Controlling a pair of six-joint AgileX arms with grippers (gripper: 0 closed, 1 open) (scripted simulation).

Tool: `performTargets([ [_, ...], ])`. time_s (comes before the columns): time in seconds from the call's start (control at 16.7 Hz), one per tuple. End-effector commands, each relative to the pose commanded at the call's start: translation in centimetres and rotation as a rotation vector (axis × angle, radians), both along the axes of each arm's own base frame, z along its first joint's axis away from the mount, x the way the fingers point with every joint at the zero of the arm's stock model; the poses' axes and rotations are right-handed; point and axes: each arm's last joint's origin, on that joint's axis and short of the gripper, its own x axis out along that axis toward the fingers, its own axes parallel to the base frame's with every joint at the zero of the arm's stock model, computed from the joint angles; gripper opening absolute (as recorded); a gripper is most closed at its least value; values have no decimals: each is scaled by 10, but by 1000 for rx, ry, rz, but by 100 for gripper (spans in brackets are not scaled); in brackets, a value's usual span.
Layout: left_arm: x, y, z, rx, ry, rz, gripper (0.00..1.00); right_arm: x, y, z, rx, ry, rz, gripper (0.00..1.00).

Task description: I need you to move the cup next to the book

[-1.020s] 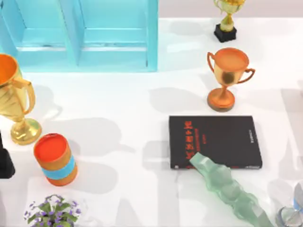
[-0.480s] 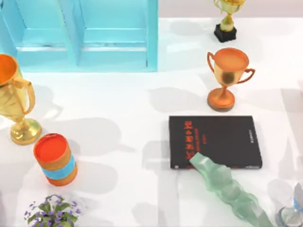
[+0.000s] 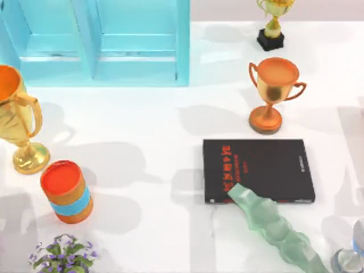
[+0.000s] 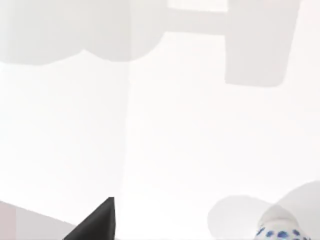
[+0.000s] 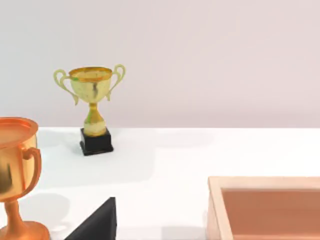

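White table [image 3: 159, 119] with the book [image 3: 259, 170] at centre-right and the cup [image 3: 354, 256] at the left front; a dark shape at the left edge has gone since a second ago. Neither gripper's state can be told; transfer not begun.

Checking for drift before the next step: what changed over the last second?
A dark shape at the top view's left edge, beside the orange cup, slid out of view, and the shadows near it shifted. The book, the cup and the trophies stayed put.
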Motion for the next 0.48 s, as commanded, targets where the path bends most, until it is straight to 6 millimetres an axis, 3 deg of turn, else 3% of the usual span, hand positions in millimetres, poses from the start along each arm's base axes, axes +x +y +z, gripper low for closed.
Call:
performTargets([
  [0.18,-2,43,1,-39,128,-104,100,0,0,0,0,0,0,100],
  [0.48,-25,103,8,-96,198,-213,100,0,0,0,0,0,0,100],
])
